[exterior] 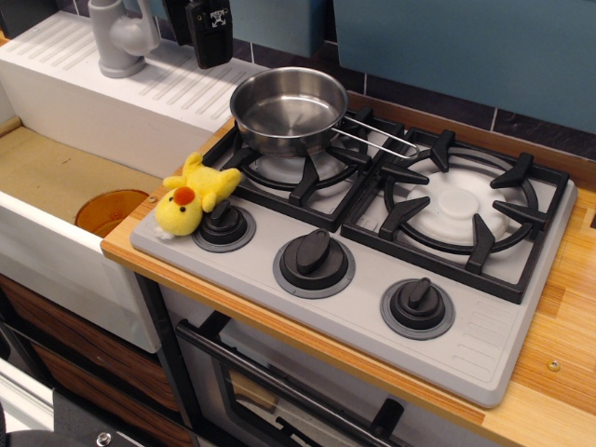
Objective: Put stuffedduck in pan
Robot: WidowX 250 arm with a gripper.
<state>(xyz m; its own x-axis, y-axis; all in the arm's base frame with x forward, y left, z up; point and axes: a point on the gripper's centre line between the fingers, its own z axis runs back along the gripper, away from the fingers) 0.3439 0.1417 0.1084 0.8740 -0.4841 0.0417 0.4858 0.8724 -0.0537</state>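
Small yellow plush duck [196, 196] is lying by the left knob, shiny round steel pan [287, 109] is waiting empty; black gripper [210, 30] is hanging above, can't tell if it's open.

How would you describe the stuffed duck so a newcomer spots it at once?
Start at the grey stove with its three black knobs. At its front left corner, against the leftmost knob, lies the stuffed duck on its side. It is the only bright yellow plush thing there, with an orange-red beak.
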